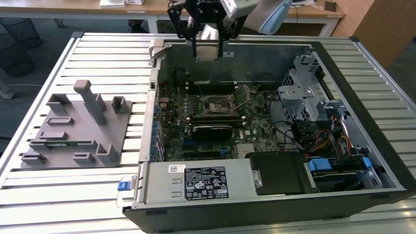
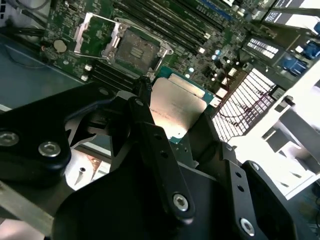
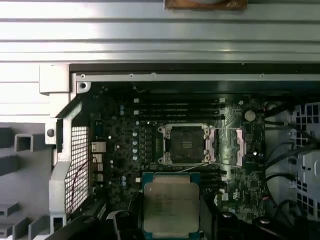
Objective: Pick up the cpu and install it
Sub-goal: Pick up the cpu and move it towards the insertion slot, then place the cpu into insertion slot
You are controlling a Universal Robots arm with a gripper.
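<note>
While aloft over the open case (image 1: 260, 217), claw (image 1: 209, 54) clamped on the print-topped cpu (image 3: 171, 204).

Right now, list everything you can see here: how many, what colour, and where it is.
table: one, pale slatted metal, under everything.
computer case: one, black, lying open on the table.
motherboard: one, green, flat inside the case.
socket: one, black with a metal frame, open and empty, on the motherboard.
power supply: one, silver-grey, at the case end nearest the exterior camera.
drive cage: one, grey metal, inside the case at the exterior view's right.
fixture block: one, grey plastic, on the table at the exterior view's left.
cpu: one, silver-grey, held above the case, apart from the socket.
gripper: one, black, shut on the cpu.
</note>
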